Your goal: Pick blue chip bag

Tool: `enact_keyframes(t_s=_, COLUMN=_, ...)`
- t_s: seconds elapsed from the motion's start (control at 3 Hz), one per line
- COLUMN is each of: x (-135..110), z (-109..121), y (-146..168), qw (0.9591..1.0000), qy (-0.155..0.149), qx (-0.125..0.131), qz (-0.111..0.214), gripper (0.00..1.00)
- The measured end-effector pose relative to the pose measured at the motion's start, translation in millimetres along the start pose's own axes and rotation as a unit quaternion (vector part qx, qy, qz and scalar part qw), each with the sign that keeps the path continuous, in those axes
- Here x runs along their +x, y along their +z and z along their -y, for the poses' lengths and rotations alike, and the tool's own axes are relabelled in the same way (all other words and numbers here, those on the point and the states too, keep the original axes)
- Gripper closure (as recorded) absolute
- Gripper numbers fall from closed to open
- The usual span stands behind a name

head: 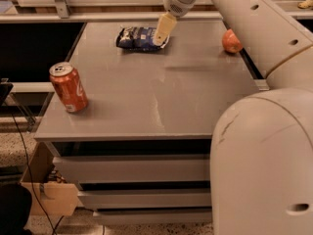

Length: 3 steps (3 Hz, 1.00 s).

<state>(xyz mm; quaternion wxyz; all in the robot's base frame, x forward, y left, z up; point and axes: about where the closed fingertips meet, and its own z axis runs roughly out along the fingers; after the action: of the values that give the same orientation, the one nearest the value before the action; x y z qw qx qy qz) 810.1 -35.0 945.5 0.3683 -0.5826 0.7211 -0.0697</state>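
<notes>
I have the tool (161, 35) down near the far edge of the grey surface (171, 97), with its pale tip over the right end of the blue chip bag (134, 37). From this view I cannot tell whether the tool is open, closed or gripping anything. The bag lies crumpled near the middle of the far edge, white lettering facing up. A red can (68, 87) stands by the left edge, toward the front-left corner, well apart from the bag. An orange fruit (232, 41) sits at the right edge near the far-right corner. My white arm (254, 18) reaches in from the right.
</notes>
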Motion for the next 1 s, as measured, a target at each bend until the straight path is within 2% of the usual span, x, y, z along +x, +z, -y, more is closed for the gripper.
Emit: enact_keyframes(t_s=1.0, x=-20, z=-4, y=45, qw=0.9993, qy=0.018, qx=-0.021, qz=0.024, gripper=0.0)
